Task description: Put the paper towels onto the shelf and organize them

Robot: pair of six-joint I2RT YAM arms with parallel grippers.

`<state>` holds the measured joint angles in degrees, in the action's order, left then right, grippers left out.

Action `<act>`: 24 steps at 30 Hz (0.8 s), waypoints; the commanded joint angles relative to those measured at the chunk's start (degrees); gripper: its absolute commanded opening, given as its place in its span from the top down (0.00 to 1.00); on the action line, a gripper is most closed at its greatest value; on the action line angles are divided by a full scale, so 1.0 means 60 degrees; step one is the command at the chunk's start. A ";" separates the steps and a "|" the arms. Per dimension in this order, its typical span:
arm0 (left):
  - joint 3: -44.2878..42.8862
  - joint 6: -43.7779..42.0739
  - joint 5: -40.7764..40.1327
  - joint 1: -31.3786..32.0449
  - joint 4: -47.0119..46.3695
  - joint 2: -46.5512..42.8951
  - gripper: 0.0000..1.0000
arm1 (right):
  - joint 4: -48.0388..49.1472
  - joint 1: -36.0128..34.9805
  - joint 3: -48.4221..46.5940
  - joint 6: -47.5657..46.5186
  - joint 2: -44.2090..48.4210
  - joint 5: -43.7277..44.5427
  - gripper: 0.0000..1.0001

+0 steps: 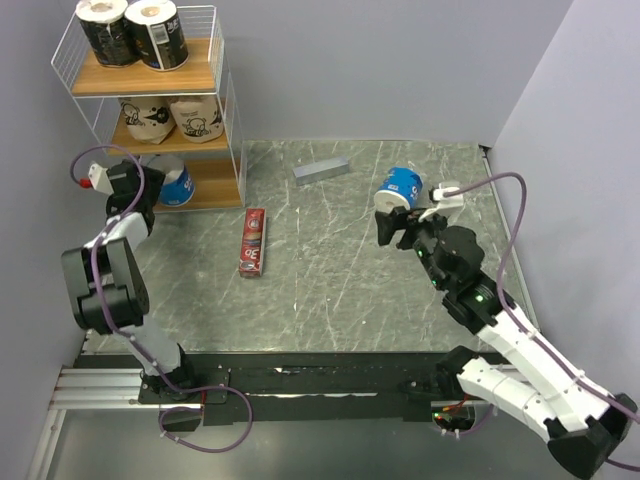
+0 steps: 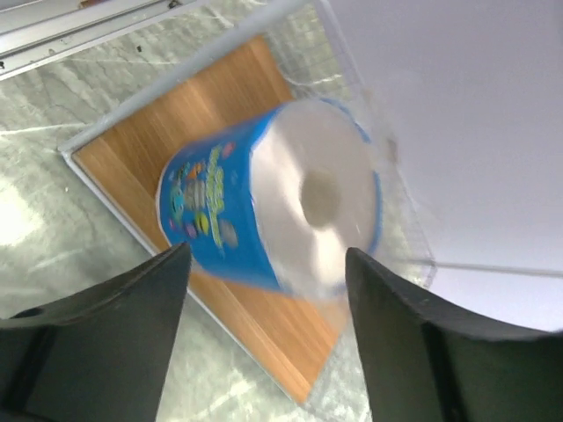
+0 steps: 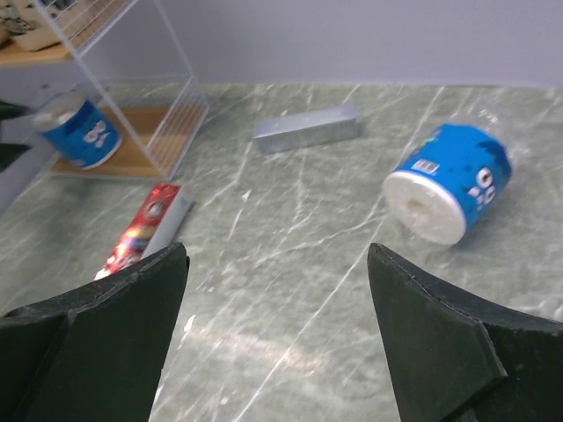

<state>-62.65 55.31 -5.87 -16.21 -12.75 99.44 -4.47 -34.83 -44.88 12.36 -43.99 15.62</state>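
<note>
Well to the right of the shelf (image 1: 195,78), past the grey bar (image 1: 321,169), the last blue roll (image 1: 403,186) lies on its side on the table (image 1: 330,300). My right gripper (image 3: 277,255) hangs just before it with the fingers spread wide and nothing between them. From the wrist camera the roll sits ahead and to the right of the gap, not centred. Its long axis runs slanted, the white end turned toward the fingers and a little toward the shelf, so I judge that I must shift away from the shelf and turn the wrist until the fingers stand across the round side. The right arm is clearly the nearer one. At the shelf, the left gripper (image 2: 264,259) has its fingers apart just short of the other blue roll (image 2: 273,207), which rests on the bottom board and seems not touched by them, though the picture is blurred there. Two black rolls (image 1: 105,30) fill the top board, two tan rolls (image 1: 145,120) the middle one. Beside the other blue roll, bare wood shows on the side toward the red box (image 1: 254,242), so room exists, but the wire side panel and this box narrow the way in
</note>
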 commanded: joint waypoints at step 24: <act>0.2634 -0.1482 0.1958 0.0928 0.3180 -0.6142 0.04 | -0.2214 0.6902 -0.7210 -0.1796 -1.0168 -0.7992 0.08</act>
<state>-47.83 50.17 0.99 -12.01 3.70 65.84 -13.23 3.68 -83.68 3.57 -97.60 -19.55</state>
